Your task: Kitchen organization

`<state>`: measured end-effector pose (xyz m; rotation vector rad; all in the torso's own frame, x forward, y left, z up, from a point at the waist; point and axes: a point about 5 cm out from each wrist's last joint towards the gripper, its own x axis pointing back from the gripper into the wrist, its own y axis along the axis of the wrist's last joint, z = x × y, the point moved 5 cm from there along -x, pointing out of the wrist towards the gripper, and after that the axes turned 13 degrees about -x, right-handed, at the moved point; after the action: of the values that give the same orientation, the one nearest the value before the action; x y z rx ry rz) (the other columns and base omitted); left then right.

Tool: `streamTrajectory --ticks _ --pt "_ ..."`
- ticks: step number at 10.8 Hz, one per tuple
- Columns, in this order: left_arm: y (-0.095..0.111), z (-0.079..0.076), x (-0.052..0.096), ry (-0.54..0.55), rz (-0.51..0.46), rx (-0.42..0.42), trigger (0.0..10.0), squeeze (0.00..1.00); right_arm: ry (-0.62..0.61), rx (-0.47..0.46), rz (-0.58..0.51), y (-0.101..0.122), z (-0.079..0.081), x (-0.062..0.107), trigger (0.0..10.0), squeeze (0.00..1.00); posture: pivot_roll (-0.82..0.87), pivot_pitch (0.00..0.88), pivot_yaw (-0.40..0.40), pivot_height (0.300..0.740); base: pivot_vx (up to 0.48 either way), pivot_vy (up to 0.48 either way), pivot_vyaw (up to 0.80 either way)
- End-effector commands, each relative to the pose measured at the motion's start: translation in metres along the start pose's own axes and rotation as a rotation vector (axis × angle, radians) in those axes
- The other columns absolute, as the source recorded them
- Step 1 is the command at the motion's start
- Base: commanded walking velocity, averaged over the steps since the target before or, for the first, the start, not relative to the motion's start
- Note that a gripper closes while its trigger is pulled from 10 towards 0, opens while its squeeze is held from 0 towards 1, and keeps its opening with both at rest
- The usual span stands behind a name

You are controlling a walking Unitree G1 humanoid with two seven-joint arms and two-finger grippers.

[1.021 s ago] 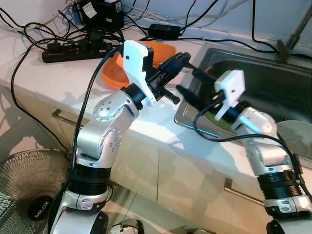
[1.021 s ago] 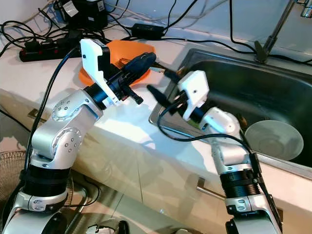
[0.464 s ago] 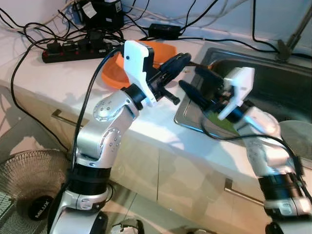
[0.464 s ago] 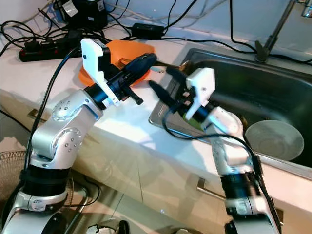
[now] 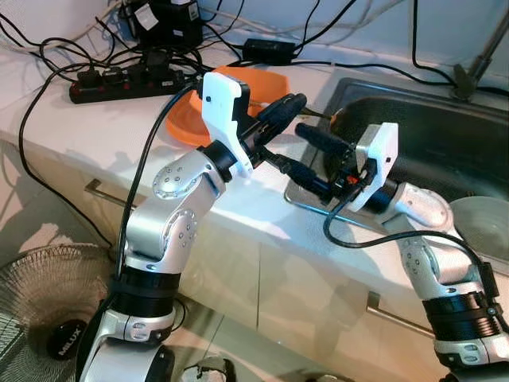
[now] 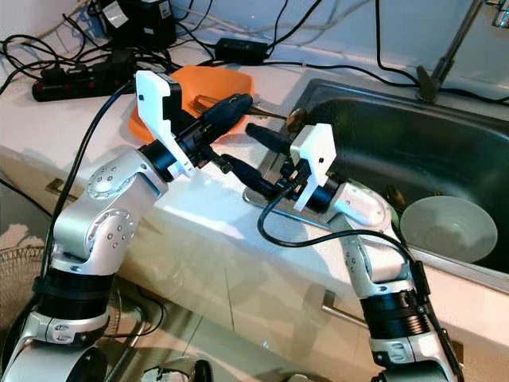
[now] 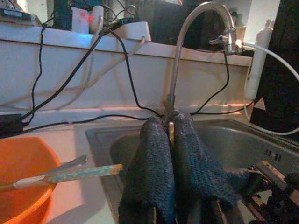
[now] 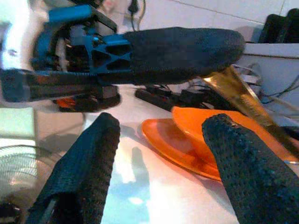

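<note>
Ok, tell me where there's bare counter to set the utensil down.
Bare counter lies in front of the power strip, left of the orange plate. Crowded: the sink edge, where the left gripper, shut on the utensil, meets the open right gripper.

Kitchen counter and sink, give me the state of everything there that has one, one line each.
left end effector: shut on the gold utensil
right end effector: open, just beside the left fingers
orange plates: stacked on the counter
chopstick: lying across an orange plate's rim
bowl: upright in the sink, empty
faucet: no water running
power strip: plugs in
</note>
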<state>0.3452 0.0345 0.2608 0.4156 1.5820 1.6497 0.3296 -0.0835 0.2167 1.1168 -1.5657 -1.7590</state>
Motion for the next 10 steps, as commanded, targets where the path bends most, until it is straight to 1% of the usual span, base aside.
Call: streamTrajectory --ticks 1,2,3,6,7,8,9,10 --pt "0.003 0.000 0.000 -0.006 -0.005 -0.013 10.0 0.00 -0.082 0.052 -0.028 0.009 -0.015 0.001 10.0 0.00 0.08 0.047 0.055 0.740 0.000 0.000 0.00" --pt "0.002 0.000 0.000 -0.006 -0.004 -0.013 10.0 0.00 -0.106 0.055 -0.051 0.014 -0.020 0.001 10.0 0.00 0.08 0.047 0.055 0.740 0.000 0.000 0.00" --pt "0.001 0.000 0.000 -0.006 -0.002 -0.013 10.0 0.00 -0.080 0.032 -0.071 0.017 -0.017 0.001 10.0 0.00 0.08 0.047 0.055 0.740 0.000 0.000 0.00" --pt "0.001 -0.001 0.001 -0.009 0.001 -0.012 10.0 0.00 -0.110 0.052 -0.074 0.016 -0.020 0.002 10.0 0.00 0.08 0.046 0.056 0.740 0.000 0.000 0.00" --pt "0.001 -0.002 0.001 -0.016 0.001 -0.010 10.0 0.00 -0.152 0.091 -0.048 0.012 -0.027 0.001 10.0 0.00 0.08 0.047 0.056 0.740 0.000 0.000 0.00" --pt "0.000 -0.003 0.001 -0.026 0.006 -0.012 10.0 0.00 -0.219 0.150 -0.021 0.008 -0.038 0.002 10.0 0.00 0.08 0.046 0.055 0.740 0.000 0.000 0.00" --pt "0.000 -0.004 0.001 -0.032 0.008 -0.013 10.0 0.00 -0.259 0.180 -0.019 0.008 -0.044 0.002 10.0 0.00 0.08 0.045 0.055 0.740 0.000 0.000 0.00" --pt "0.000 -0.005 0.001 -0.035 0.007 -0.010 10.0 0.00 -0.269 0.187 -0.023 0.010 -0.046 0.002 10.0 0.00 0.08 0.044 0.054 0.740 0.000 0.000 0.00"
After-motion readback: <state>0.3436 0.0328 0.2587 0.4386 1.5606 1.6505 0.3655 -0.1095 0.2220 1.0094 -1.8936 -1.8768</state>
